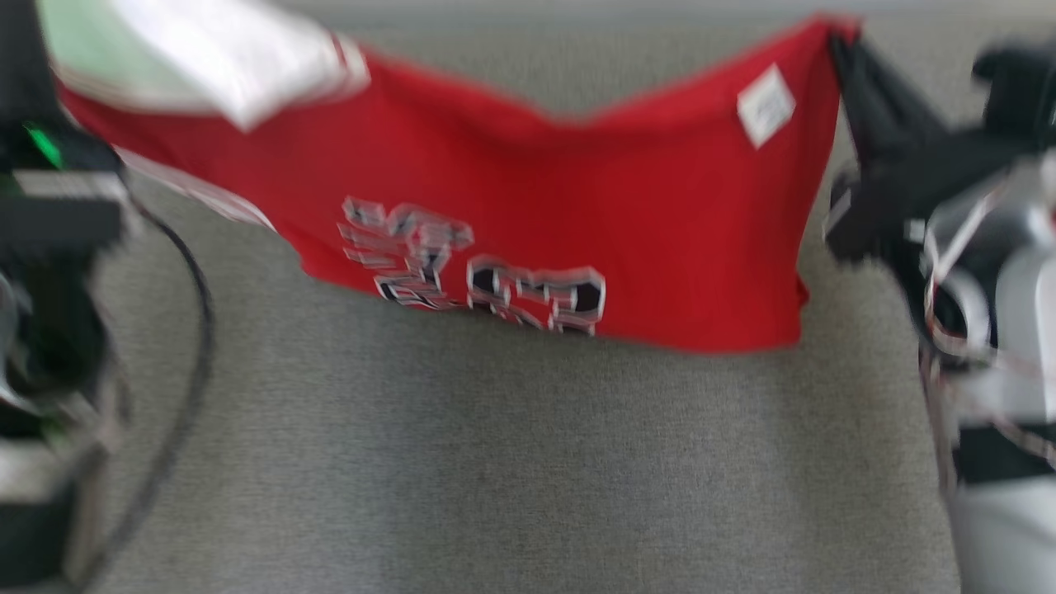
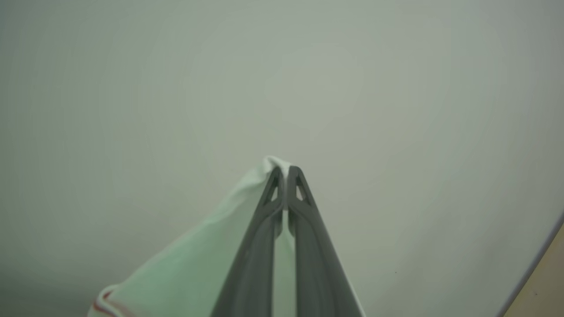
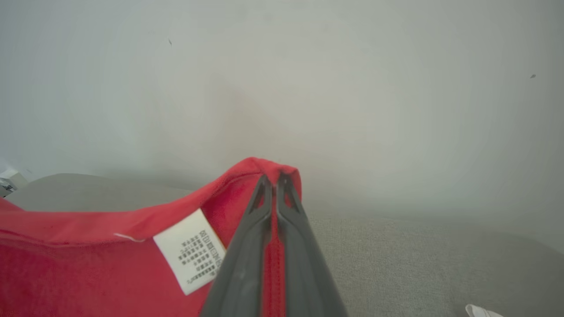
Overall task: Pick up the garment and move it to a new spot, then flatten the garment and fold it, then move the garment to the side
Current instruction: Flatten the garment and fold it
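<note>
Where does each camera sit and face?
Head view: on the head, facing down at the red garment; right gripper shows.
Left wrist view: on that wrist, along the left gripper, shut on white cloth, facing a wall.
Right wrist view: likewise, along the right gripper, shut on red hem.
Shared by head and right wrist: the label.

Held garment (image 1: 577,206) stretched between left end effector (image 2: 285,171) and right end effector (image 3: 273,180), one upper corner pinched in each, middle sagging between them. Hung over surface (image 1: 495,462), lower edge below both end effectors. Carried label (image 3: 191,251) just left of right end effector's tips. Had cable (image 1: 194,346) looping over surface on left end effector's side.
</note>
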